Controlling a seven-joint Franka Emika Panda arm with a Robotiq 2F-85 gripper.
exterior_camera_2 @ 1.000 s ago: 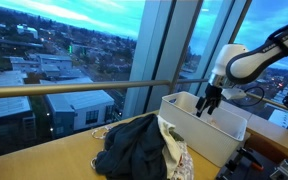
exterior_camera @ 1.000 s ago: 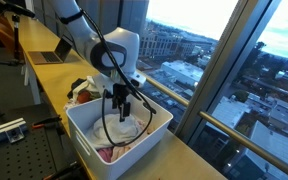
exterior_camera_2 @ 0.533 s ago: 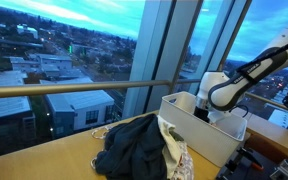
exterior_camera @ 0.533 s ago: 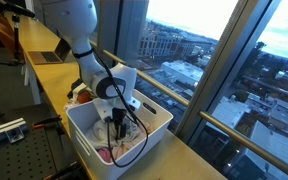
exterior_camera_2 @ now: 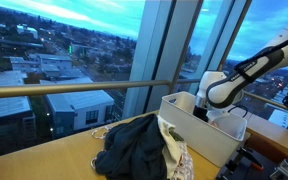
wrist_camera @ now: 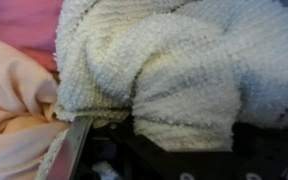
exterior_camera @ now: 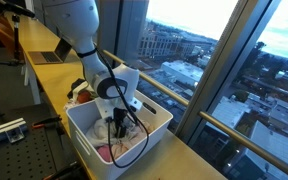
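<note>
In an exterior view the cam sits high, off the worktop's point(exterior_camera: 176, 158) room-side edge. It looks down & along the worktop, w/ the window point(exterior_camera: 219, 60) at frame right, the white bin point(exterior_camera: 84, 140) mid-frame at mid distance, and a laptop point(exterior_camera: 52, 57) at the far end.

In an exterior view the cam is above the worktop point(exterior_camera_2: 39, 162). It sits close to the clothes pile point(exterior_camera_2: 139, 148) and faces the window point(exterior_camera_2: 74, 50) at an angle, w/ the bin point(exterior_camera_2: 199, 135) behind the pile at frame right.

Both exterior views share the bin, pile, arm point(exterior_camera: 79, 30) & window.

Wrist cam: v. close, pointing into the bin. White knit cloth point(wrist_camera: 174, 70) fills the frame, w/ pink fabric point(wrist_camera: 19, 20) in the top-left corner.
</note>
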